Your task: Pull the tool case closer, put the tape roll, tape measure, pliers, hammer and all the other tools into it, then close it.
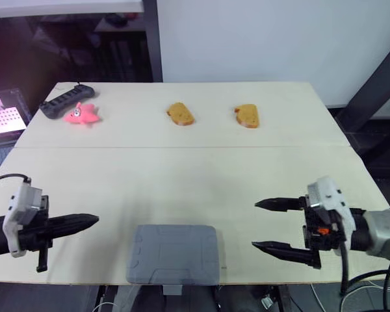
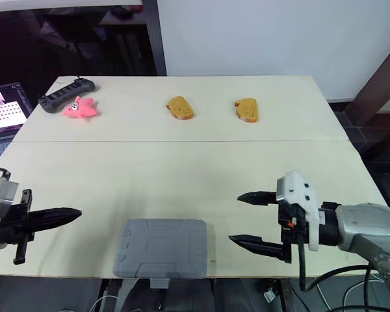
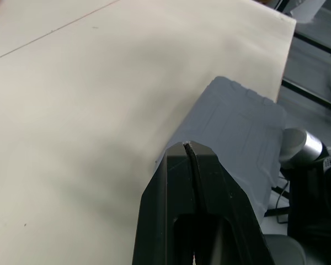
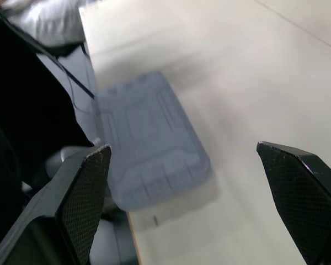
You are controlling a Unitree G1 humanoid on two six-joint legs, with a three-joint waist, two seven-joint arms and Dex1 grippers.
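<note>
Tool case (image 1: pixel 174 253): grey moulded plastic, lid down, lying flat at the lower centre of the frame on the near edge of the table (image 1: pixel 201 175), its latch tab overhanging the edge. Lid relief is visible; any maker's mark on it is too faint to read.

Left gripper (image 1: pixel 94 220): lower left, clenched, black fingers pressed together with nothing between them, tip aimed toward the case and apart from it.

Right gripper (image 1: pixel 255 225): lower right, released, fingers spread wide and empty, just beside the case's right side, not touching.

Bread slice (image 1: pixel 181 114): upper centre.

Second bread slice (image 1: pixel 247 116): to its right, well apart.

Pink star-shaped toy (image 1: pixel 82 114): upper left.

Black ridged device (image 1: pixel 66 101): touching the toy's far side.

Lit screen (image 1: pixel 3 114): left edge, off the table; content too small to read.
</note>
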